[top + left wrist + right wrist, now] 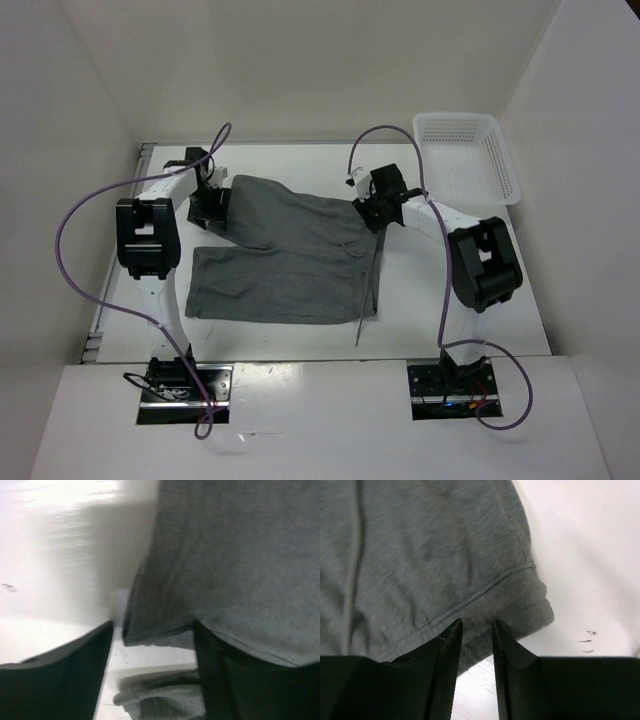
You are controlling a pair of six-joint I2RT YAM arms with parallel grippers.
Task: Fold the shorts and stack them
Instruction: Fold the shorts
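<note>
The grey shorts (285, 255) lie spread in the middle of the white table, legs pointing left and waistband to the right. The thin dark drawstring (368, 290) trails toward the near edge. My left gripper (215, 208) is at the hem of the far leg. In the left wrist view its jaws (153, 625) stand wide apart, with the corner of the hem (235, 555) between them. My right gripper (372, 212) is at the far corner of the waistband. In the right wrist view its fingertips (477, 625) are slightly apart over the waistband edge (420, 545).
A white perforated basket (505, 160) stands at the far right corner of the table. White walls close in the back and both sides. Purple cables loop off both arms.
</note>
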